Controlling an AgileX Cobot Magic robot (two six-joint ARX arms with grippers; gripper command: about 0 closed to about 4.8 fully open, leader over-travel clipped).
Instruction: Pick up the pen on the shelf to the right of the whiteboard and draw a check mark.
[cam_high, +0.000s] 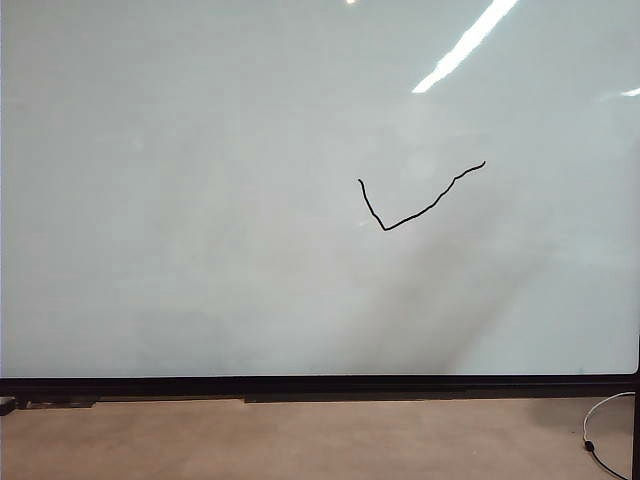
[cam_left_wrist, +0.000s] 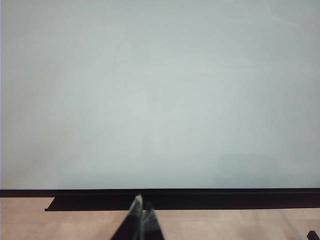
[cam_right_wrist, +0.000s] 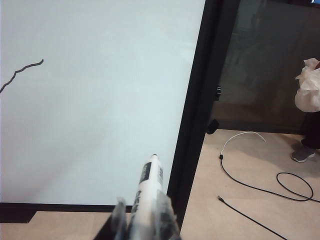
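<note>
Two strokes are making up the check mark (cam_high: 420, 203) on the whiteboard (cam_high: 200, 200): a short left stroke is running down to a low corner, and a longer, slightly wobbly right stroke is climbing away from it. In the exterior view the mark is sitting right of the board's middle, with a bright light reflection glaring above it near the top edge. No arm is showing in that view.

The right gripper (cam_right_wrist: 145, 220) is clenching the pen (cam_right_wrist: 149, 192), its fingers pressing on either side of the white barrel. The pen is pointing up and away from the wrist, its end hanging in front of the board's lower corner, just beside the black frame (cam_right_wrist: 197, 110) at the board's right edge. It is not touching the board as far as the right wrist view shows. The tail of the check mark's long stroke is appearing far off across the board from the pen.

The left gripper (cam_left_wrist: 140, 220) is hanging low in front of the board's bottom frame, its fingers pressed together with nothing between them. The board ahead of it is bare of ink.

Beyond the right frame, cables (cam_right_wrist: 260, 175) are lying looped on the floor (cam_right_wrist: 240, 210).
</note>
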